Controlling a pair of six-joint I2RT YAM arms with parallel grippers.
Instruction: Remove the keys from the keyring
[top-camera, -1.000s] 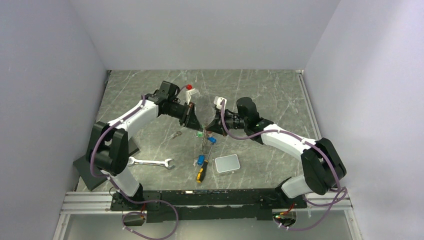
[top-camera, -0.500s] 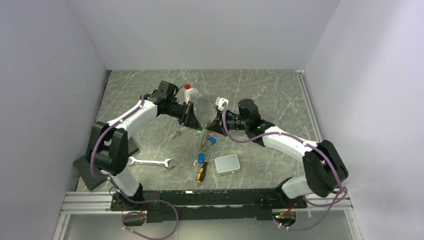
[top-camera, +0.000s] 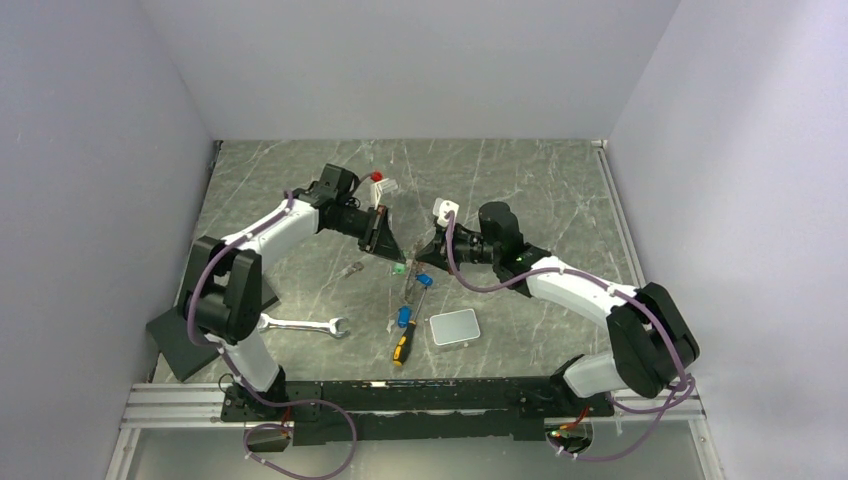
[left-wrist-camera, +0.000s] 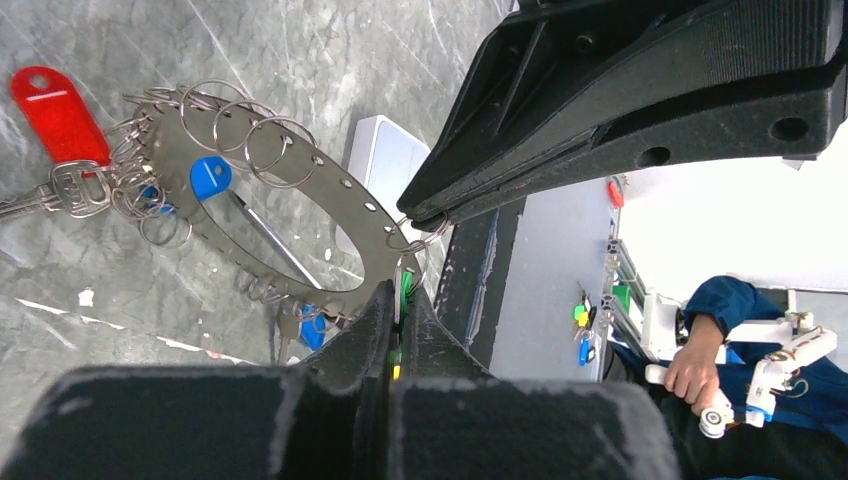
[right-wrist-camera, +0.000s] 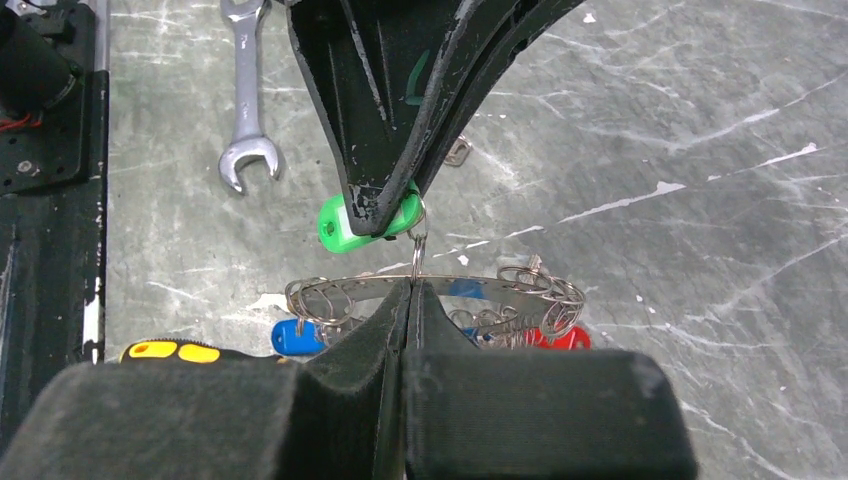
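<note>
Scene: A keyring (left-wrist-camera: 340, 190) is held off the table by two arms, just beyond the far left corner of the grey box (top-camera: 454, 327).
Left gripper (top-camera: 397, 262): The fingers are pressed together on the green-tagged key (right-wrist-camera: 338, 222), which is held up above the ring.
Right gripper (top-camera: 419, 259): The fingers are clamped on the keyring's edge, at the spot where the green key's small wire loop is threaded.
Change: Over the last second the right wrist has been drawn back a little, out beyond the box's far right corner, and the left tip has been lowered slightly. Neither grip has been loosened.
Meaning: The small loop appears to have been pulled taut between the two tips. The green key is judged to be mid-removal and not yet freed.
Remaining: The other keys (left-wrist-camera: 65, 190), with red and blue tags, are seen bunched on the side of the ring away from the grippers, hanging over the table just beyond the box.
</note>
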